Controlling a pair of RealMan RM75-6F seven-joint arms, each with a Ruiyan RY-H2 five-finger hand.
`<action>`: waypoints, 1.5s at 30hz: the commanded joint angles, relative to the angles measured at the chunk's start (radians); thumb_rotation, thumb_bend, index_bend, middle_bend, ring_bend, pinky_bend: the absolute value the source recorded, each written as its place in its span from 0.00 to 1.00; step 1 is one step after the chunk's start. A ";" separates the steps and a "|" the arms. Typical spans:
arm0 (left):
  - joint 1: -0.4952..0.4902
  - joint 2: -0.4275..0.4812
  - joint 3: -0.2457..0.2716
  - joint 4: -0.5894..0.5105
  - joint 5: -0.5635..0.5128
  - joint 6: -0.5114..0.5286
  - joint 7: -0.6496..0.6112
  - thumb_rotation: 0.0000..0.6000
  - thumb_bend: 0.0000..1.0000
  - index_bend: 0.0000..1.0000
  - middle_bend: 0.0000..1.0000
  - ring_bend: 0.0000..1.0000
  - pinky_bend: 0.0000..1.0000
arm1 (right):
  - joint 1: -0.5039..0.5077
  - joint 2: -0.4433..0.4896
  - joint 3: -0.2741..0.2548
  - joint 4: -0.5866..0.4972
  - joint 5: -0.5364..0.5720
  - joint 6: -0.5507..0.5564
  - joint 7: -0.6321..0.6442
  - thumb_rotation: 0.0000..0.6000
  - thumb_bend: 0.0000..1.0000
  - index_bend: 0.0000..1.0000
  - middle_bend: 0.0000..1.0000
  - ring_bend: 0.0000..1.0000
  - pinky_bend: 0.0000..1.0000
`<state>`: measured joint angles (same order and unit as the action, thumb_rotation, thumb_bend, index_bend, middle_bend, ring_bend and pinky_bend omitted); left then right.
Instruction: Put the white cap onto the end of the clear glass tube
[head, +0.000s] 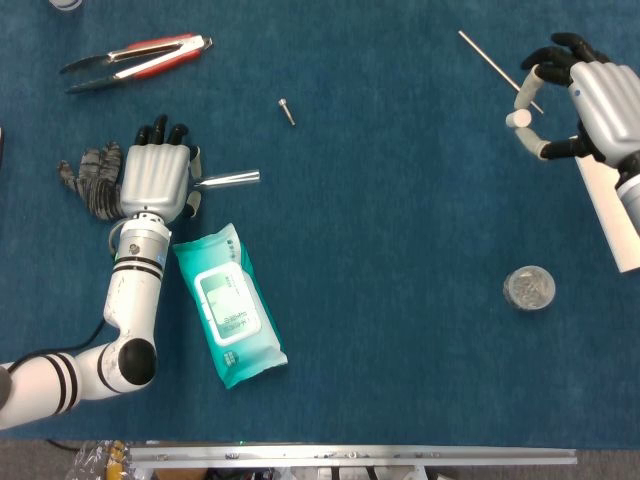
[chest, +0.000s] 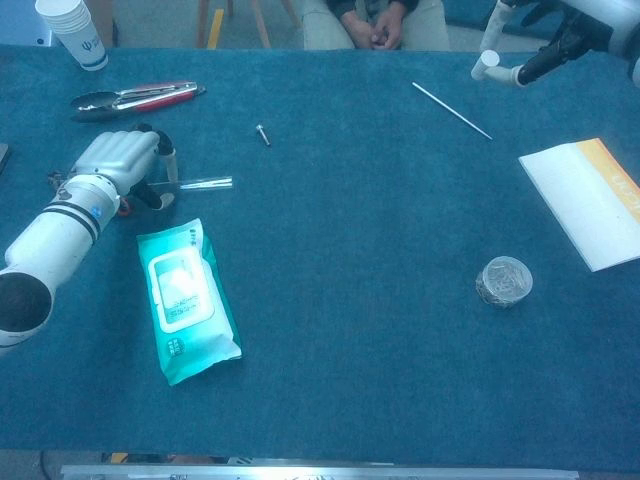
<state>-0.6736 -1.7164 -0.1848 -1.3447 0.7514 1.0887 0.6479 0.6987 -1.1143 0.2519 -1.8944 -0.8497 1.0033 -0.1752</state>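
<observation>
White cap: a small white cap (head: 517, 119) is pinched between the fingertips of the right hand (head: 585, 100), raised at the table's far right, well apart from the tube; in the chest view it (chest: 480, 65) is seen lifted clear of the cloth, presumably so that it can be carried across.
Clear glass tube: the clear glass tube (head: 226, 179) is gripped at one end by the left hand (head: 155, 178), on the left side of the table; its free end points toward the right, judged to be offered for the cap. Whether it is lifted off the cloth cannot be told.
Left hand: closed over the tube's near end, knuckles up.
Right hand: closed on the cap in a pinch, the other fingers curled loosely above it.
Step in hand: capping is not yet done; the two hands must be brought together.
Metal rod: a thin metal rod (head: 485, 55) lies beside the right hand, partly behind the fingers.
Wet-wipes pack: a teal wet-wipes pack (head: 229, 304) lies just below the left hand; its white label bears print too small to be read.
Booklet: a white booklet with an orange edge (chest: 590, 200) lies at the right; its lettering cannot be made out.
Other things: a screw (head: 287, 110), tongs with red handles (head: 135, 57), a grey glove (head: 90, 178) and a round clear lid or jar (head: 528, 288); no writing is legible on them.
</observation>
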 joint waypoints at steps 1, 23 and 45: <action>0.000 -0.004 -0.002 0.001 0.002 -0.002 -0.005 1.00 0.29 0.49 0.17 0.00 0.06 | 0.000 0.001 0.000 0.000 0.000 -0.001 0.001 1.00 0.31 0.61 0.30 0.10 0.19; 0.061 0.124 -0.041 -0.209 0.131 -0.055 -0.298 1.00 0.29 0.57 0.26 0.05 0.06 | -0.017 0.023 0.014 -0.037 -0.030 0.025 0.027 1.00 0.31 0.61 0.30 0.10 0.19; 0.103 0.243 -0.065 -0.462 0.279 -0.070 -0.592 1.00 0.29 0.58 0.29 0.08 0.06 | -0.032 -0.003 0.054 -0.118 -0.158 0.037 0.162 1.00 0.31 0.61 0.30 0.10 0.19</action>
<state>-0.5684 -1.4740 -0.2471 -1.8034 1.0338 1.0224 0.0596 0.6648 -1.1145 0.3052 -2.0100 -1.0053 1.0417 -0.0158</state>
